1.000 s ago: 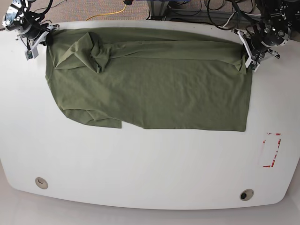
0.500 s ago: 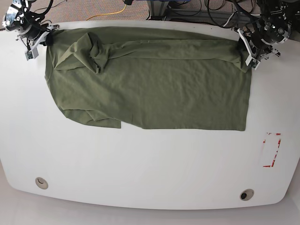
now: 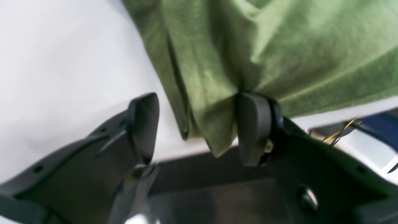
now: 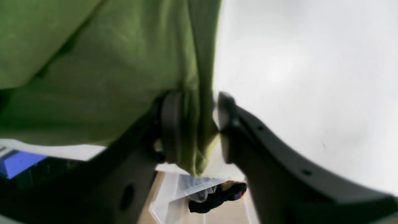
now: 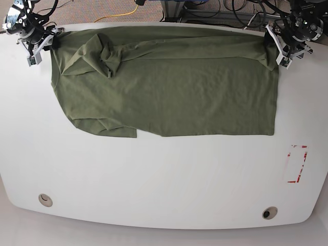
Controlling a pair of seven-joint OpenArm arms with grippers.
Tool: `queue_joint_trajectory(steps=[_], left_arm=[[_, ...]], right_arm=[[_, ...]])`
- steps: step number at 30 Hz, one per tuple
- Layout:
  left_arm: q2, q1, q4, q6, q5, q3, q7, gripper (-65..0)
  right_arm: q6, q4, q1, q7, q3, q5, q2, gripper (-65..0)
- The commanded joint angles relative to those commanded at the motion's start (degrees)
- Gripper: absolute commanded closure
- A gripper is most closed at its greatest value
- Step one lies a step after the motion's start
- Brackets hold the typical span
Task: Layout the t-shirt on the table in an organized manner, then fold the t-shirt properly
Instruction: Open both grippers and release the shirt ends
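An olive-green t-shirt (image 5: 169,87) lies spread across the far half of a large white counter (image 5: 164,179), seen from above. Its far edge runs along the counter's far rim. Most of the cloth is flat, with a bunched, twisted fold near the far left corner and a smaller rumpled flap on the near left edge.

The left claw (image 5: 281,49) sits at the shirt's far corner on the right side of the overhead view. In the left wrist view, this claw (image 3: 199,130) is spread wide: one dark finger (image 3: 253,130) touches the cloth (image 3: 248,46), the other stands apart over bare white counter (image 3: 62,62), and a corner of shirt hangs down between them, past the counter edge.

The right claw (image 5: 42,47) sits at the opposite far corner, on the left side of the overhead view. In the right wrist view, this claw (image 4: 196,127) is pinching a bunched fold of the shirt (image 4: 93,62) between its two dark pads, beside bare counter (image 4: 311,77).

A clear bin with dark items in it is in view beyond the counter edge. On the near side of the counter are two round cable holes, one at the left (image 5: 45,199) and one at the right (image 5: 269,212), and a red tape rectangle (image 5: 296,164) near the right edge, well apart from the shirt. Cables (image 5: 220,10) lie on the floor beyond the far rim.
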Motion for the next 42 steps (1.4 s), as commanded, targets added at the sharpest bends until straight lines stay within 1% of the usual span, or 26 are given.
queue_joint_trajectory(steps=[2,6,10,12,13,18,21,23,25,30,32,37,39,42], left_arm=[[0.00,-0.18,0.26,0.00,0.00,0.00,0.79,-37.1],[-0.09,-2.20,0.26,0.00,-0.09,-0.09,3.69,-38.1],[0.00,-3.52,0.53,0.00,-0.09,-0.18,5.89,-46.4],[0.00,-3.69,1.67,0.00,-0.09,-0.18,6.07,-49.2],[0.09,-3.69,2.11,0.00,-0.09,-0.18,6.07,-49.3],[0.18,-3.96,4.57,0.00,-0.18,-0.18,6.15,-49.4],[0.09,-5.36,6.33,0.00,-0.18,-0.26,6.68,-49.4],[0.09,-6.07,6.77,0.00,-0.26,-0.26,7.56,-49.4],[-0.09,-6.95,7.12,0.00,-0.26,-0.70,8.44,-49.3],[-0.53,-10.29,7.12,0.00,-0.18,-5.89,8.53,-49.2],[-0.70,-12.22,7.12,0.00,-0.18,-8.62,8.53,-47.9],[-0.70,-17.14,6.68,0.00,0.18,-12.66,8.53,-42.1],[-0.70,-18.64,6.59,0.00,0.26,-12.84,8.44,-40.8],[-0.79,-19.87,6.59,0.00,0.35,-12.66,8.44,-40.7]], right_arm=[[0.00,0.26,0.00,0.00,-0.09,0.09,0.00,-30.4],[0.00,0.53,0.09,0.00,-0.18,0.00,0.00,-31.7],[0.00,0.62,0.97,0.00,-0.18,0.00,0.00,-31.9],[0.00,0.62,1.41,-0.18,-0.18,0.00,0.00,-31.9],[0.00,0.62,1.41,-0.44,-0.18,0.00,0.00,-31.9],[0.00,0.97,1.67,-1.58,-0.18,0.09,0.00,-31.9],[0.00,3.34,2.20,-1.67,-0.18,0.00,0.00,-31.9],[0.00,4.48,2.20,-2.37,-0.18,0.00,0.00,-31.9],[0.00,6.07,2.46,-4.57,-0.09,0.00,0.00,-31.9],[0.00,10.99,4.48,-8.62,0.00,0.26,-0.09,-31.9],[0.00,12.31,5.01,-10.11,-0.09,0.44,-0.18,-31.9],[0.00,15.21,6.86,-12.84,-0.18,0.35,-2.55,-31.9],[0.00,15.91,7.47,-15.03,-0.18,0.35,-3.43,-31.9],[0.00,16.09,8.26,-18.02,-0.26,0.53,-5.01,-31.9]])
